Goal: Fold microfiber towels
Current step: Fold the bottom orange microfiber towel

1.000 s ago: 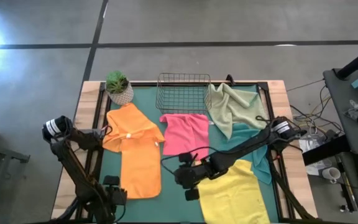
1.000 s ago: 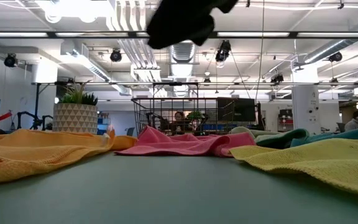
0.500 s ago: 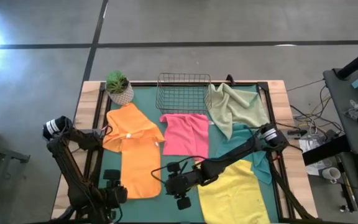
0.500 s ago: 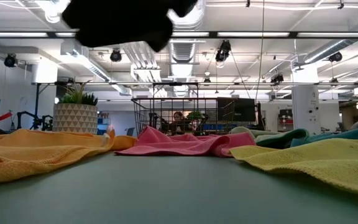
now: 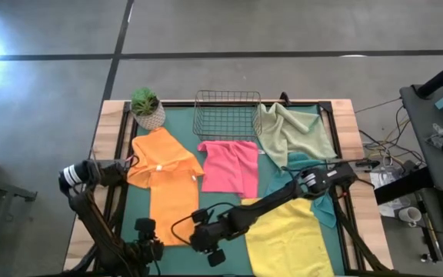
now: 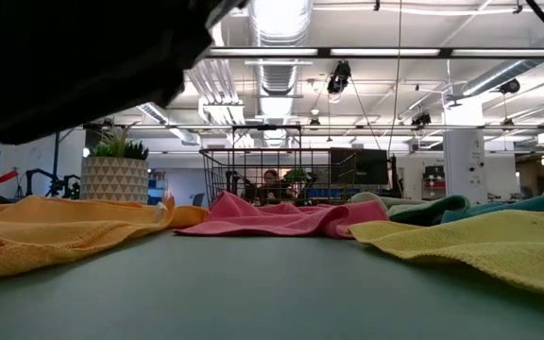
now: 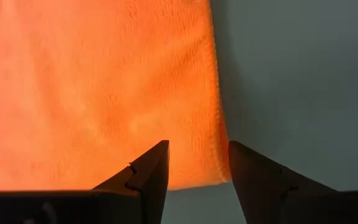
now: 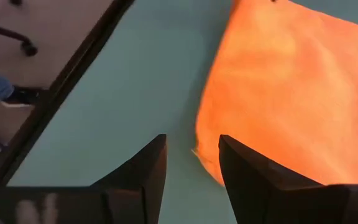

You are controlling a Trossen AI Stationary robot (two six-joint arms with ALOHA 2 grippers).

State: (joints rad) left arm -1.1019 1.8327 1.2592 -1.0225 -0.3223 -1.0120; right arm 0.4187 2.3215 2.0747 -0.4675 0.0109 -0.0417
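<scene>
A potted plant [image 5: 146,108] stands at the far left corner of the surface [image 5: 112,123]. Beside it, along the far edge, sits a wire basket [image 5: 227,114] (nothing visible inside), both on the green mat [image 5: 214,210].

high view: straight down over the whole desk [image 5: 112,138] and both arms, from far up.
low view: at desk-top level, facing across to the wire basket [image 6: 253,175] and the room behind.
left wrist view: close above the orange towel [image 7: 98,87], at its corner.
right wrist view: close above that same towel's edge.
shared: orange towel, in all four.
</scene>
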